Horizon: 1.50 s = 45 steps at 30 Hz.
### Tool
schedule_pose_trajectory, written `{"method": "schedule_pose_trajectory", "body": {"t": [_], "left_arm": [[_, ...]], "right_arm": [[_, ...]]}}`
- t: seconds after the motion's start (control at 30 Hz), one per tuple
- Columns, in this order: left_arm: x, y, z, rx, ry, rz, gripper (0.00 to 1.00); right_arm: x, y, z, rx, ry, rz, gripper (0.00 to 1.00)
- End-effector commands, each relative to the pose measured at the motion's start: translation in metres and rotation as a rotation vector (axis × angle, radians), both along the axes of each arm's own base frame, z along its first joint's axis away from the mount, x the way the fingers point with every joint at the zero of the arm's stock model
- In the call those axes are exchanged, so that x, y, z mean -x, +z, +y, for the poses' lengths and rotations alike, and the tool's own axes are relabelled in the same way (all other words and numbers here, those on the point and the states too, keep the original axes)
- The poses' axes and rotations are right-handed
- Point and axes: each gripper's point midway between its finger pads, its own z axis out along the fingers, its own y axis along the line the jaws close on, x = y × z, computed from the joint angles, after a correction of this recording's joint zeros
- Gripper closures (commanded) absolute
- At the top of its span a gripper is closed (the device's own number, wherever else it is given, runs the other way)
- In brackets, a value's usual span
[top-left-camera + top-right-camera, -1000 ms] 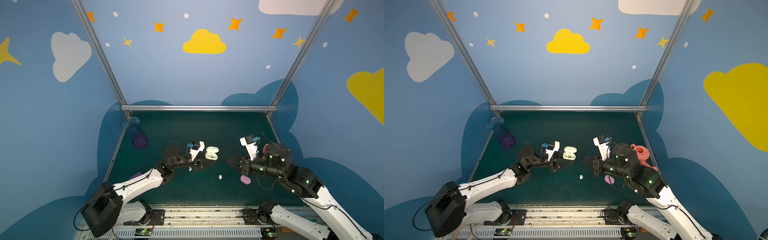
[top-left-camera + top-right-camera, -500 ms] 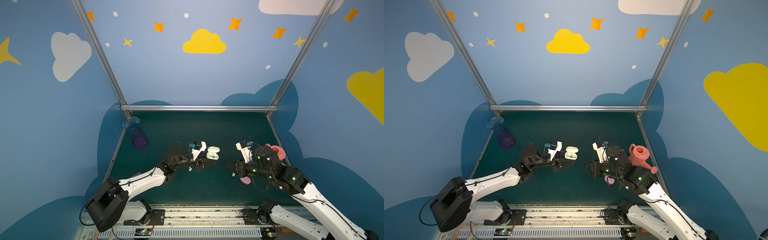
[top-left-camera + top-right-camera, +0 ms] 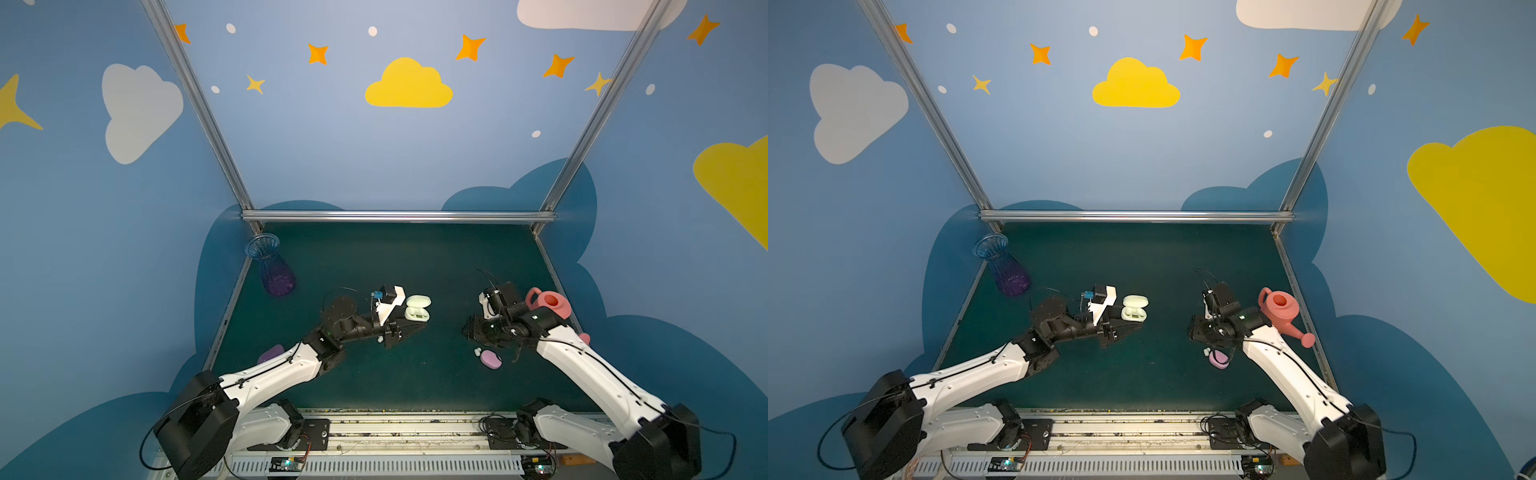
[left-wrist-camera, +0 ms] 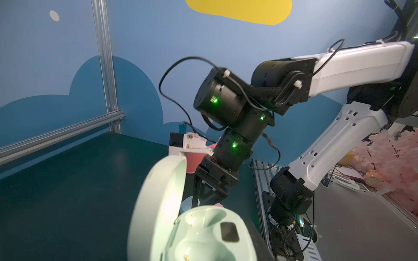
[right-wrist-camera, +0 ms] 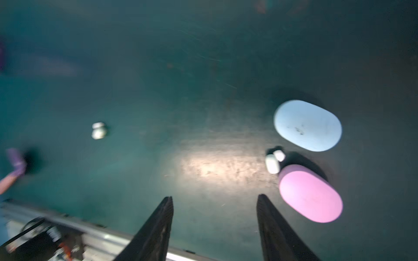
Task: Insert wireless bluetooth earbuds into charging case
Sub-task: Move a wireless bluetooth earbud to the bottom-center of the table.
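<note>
At the near right I see a closed pink oval plastic case (image 5: pixel 311 193) on the dark green table mat (image 3: pixel 374 257). One whitish two-lobed earbud (image 5: pixel 273 161) lies just beside it, between it and a closed pale blue oval case (image 5: pixel 307 125). The right gripper (image 5: pixel 214 198) hangs over bare mat beside these, jaws apart, nothing between them. A second whitish earbud (image 5: pixel 98 131) lies alone, well apart from both cases. Left of centre, the left gripper (image 3: pixel 417 327) holds the near part of an open mint-green oval case (image 3: pixel 417 314), whose lid is raised on the far side. Farther right stands a coral-pink plastic watering can (image 3: pixel 548 303), and at the far left a ribbed blue-to-purple vase (image 3: pixel 272 270).
</note>
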Motion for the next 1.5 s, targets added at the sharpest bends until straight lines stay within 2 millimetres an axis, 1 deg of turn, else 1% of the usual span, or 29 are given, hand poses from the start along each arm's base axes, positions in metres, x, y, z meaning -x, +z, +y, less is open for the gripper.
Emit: {"method": "schedule_pose_trajectory", "body": {"t": [0.0,0.1,0.27,0.47,0.6,0.73,0.8,0.87,0.97,1.27,1.33,1.4,1.47], "left_arm": [[0.0,0.002,0.004,0.004,0.015,0.003,0.97],[0.0,0.001,0.005,0.003,0.021,0.0,0.97],[0.0,0.002,0.006,0.005,0.027,-0.006,0.97],[0.001,0.002,0.008,0.003,0.032,-0.013,0.97],[0.001,0.003,0.009,0.005,0.037,-0.017,0.97],[0.001,0.003,0.009,0.005,0.04,-0.019,0.97],[0.001,0.003,0.009,0.004,0.039,-0.02,0.97],[0.0,0.002,0.009,0.003,0.04,-0.018,0.97],[0.0,0.003,0.01,0.003,0.044,-0.018,0.97],[0.0,0.003,0.01,0.002,0.046,-0.017,0.97],[0.0,0.004,0.01,0.003,0.044,-0.018,0.97],[-0.001,0.004,0.01,0.003,0.046,-0.018,0.97],[0.0,0.003,0.009,0.001,0.043,-0.016,0.97]], "right_arm": [[0.0,-0.021,-0.012,0.085,-0.018,0.063,0.39],[-0.002,-0.04,-0.012,0.117,-0.02,0.106,0.36],[-0.008,-0.059,-0.017,0.185,-0.011,0.165,0.35],[-0.002,-0.082,-0.017,0.207,0.007,0.234,0.37],[-0.001,-0.086,-0.018,0.21,-0.001,0.232,0.38],[0.001,-0.09,-0.015,0.205,0.01,0.251,0.39],[0.001,-0.091,-0.01,0.182,0.017,0.255,0.4],[0.001,-0.089,0.0,0.139,0.038,0.247,0.42],[0.002,-0.082,0.013,0.093,0.053,0.234,0.43],[0.006,-0.06,0.054,-0.035,0.138,0.198,0.44],[0.006,-0.054,0.051,-0.007,0.144,0.184,0.43],[0.004,-0.049,0.043,0.026,0.128,0.161,0.42],[0.004,-0.049,0.033,0.058,0.114,0.159,0.41]]}}
